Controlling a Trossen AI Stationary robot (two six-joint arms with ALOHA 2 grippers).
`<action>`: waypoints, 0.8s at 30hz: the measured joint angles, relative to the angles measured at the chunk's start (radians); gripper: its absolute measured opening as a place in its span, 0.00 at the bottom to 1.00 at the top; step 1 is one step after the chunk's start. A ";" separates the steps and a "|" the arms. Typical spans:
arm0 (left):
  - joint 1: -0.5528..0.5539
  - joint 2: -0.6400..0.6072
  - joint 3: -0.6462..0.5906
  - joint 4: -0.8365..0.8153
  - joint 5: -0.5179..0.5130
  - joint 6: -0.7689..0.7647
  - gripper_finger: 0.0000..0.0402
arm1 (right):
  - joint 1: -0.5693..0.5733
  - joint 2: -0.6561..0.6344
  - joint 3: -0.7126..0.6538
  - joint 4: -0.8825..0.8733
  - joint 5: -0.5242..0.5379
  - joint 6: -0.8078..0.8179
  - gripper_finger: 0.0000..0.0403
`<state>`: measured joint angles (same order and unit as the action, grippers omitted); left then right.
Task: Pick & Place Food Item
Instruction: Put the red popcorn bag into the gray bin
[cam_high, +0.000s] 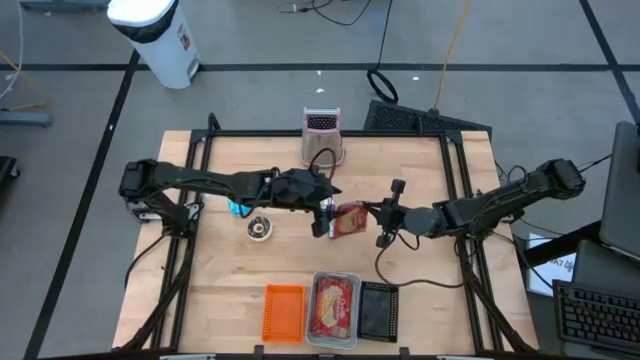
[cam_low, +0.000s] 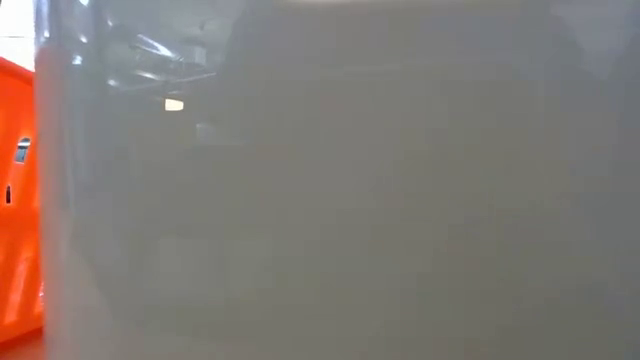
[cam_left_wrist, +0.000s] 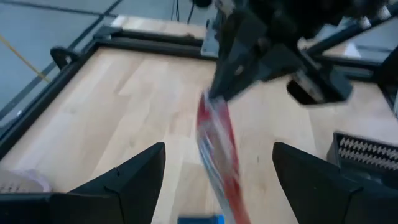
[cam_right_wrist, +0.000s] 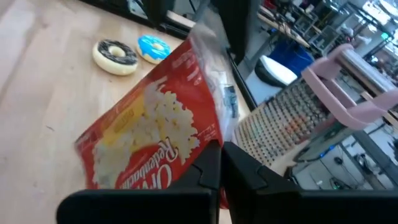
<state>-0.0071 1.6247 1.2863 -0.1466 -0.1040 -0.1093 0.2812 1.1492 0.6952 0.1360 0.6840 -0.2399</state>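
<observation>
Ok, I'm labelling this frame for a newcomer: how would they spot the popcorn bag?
Look at the middle of the wooden table, where the two dark arms meet. The popcorn bag hangs there, pinched by the right gripper. It is flat, red and printed, unlike the two small doughnuts nearby.

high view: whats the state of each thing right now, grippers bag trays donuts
right gripper: shut on popcorn bag
popcorn bag: held above the table, edge pinched
left gripper: open, facing the bag
silver tray: holds a red packet
orange tray: nothing in it
black tray: nothing in it
donuts: lying flat on the table
</observation>
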 joint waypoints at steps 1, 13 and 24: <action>0.000 0.009 0.001 -0.001 0.002 0.000 0.74 | 0.008 0.000 0.000 0.012 0.000 -0.011 0.00; 0.007 0.061 0.001 0.069 0.057 -0.027 0.73 | 0.042 0.000 0.001 0.071 0.000 -0.059 0.00; 0.037 0.056 0.001 0.060 0.171 -0.166 0.25 | 0.042 0.000 0.001 0.070 -0.003 -0.043 0.00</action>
<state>0.0300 1.6806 1.2869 -0.0868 0.0672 -0.2756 0.3229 1.1488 0.6964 0.2059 0.6812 -0.2827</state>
